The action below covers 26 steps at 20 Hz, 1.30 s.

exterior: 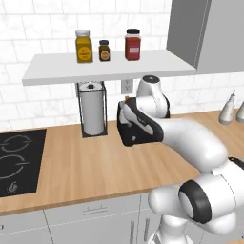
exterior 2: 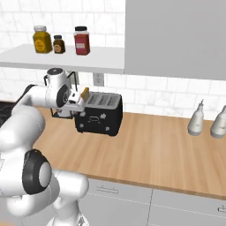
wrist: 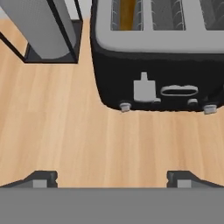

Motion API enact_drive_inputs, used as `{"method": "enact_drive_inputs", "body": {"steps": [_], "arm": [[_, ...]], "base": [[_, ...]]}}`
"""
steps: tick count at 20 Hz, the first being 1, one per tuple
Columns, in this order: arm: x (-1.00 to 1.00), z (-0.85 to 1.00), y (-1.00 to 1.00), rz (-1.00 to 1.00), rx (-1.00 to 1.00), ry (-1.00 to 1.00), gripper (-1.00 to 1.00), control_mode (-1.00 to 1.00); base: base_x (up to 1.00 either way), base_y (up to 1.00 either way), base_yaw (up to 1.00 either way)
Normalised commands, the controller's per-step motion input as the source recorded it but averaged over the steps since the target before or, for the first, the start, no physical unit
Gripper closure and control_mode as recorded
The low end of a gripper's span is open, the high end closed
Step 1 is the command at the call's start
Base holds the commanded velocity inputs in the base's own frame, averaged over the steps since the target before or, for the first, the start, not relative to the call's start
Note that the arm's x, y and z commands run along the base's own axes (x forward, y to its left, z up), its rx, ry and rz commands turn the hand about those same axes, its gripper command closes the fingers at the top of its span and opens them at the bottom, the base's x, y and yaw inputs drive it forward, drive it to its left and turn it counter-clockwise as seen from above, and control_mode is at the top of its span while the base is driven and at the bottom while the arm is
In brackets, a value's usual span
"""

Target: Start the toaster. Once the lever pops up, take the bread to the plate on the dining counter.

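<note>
cooktop: black, set into the wood counter at the far left, well off to the left of the fingers.
paper towel roll: stood upright in a dark wire holder, seen up and left of the left fingertip in the hand view; it's parked just beside the toaster's left end.
jars: three of them lined up on the white shelf above the counter, a yellow one, a small dark one and a red one.
gripper: held spread wide, nothing pinched between the fingers; only bare wood is seen in the gap. Hung over the counter right in front of the toaster, not touching it.
toaster: black box with a grey slotted top, sat straight ahead of the fingertips. A grey lever tab, an oval handle and small knobs are seen on its front face, all beyond the gap between the fingers.
bread: golden-orange edge is spotted down in the left slot, ahead of the fingers and a bit right of centre.
bottles: two pale ones stood by the tiled wall, well away to the right of the toaster and the gripper.
</note>
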Motion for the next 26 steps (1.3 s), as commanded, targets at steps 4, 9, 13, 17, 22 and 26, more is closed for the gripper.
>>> {"method": "enact_drive_inputs", "body": {"steps": [4,9,13,17,22,26], "arm": [[0.44,-0.01,0.0,0.0,0.0,0.0,-1.0,-1.0],[0.22,-0.11,0.0,0.0,0.0,0.0,-1.0,-1.0],[0.12,-0.35,0.0,0.0,0.0,0.0,-1.0,-1.0],[0.03,-0.5,-0.04,0.0,0.0,0.0,-1.0,-1.0],[0.1,-0.32,0.0,0.0,0.0,0.0,-1.0,-1.0],[0.3,0.0,-0.02,0.0,0.0,0.0,-1.0,-1.0]], "base": [[0.0,0.0,0.0],[0.0,0.0,0.0],[0.0,0.0,0.0],[0.0,0.0,0.0],[0.0,0.0,0.0],[0.0,0.0,0.0]]}}
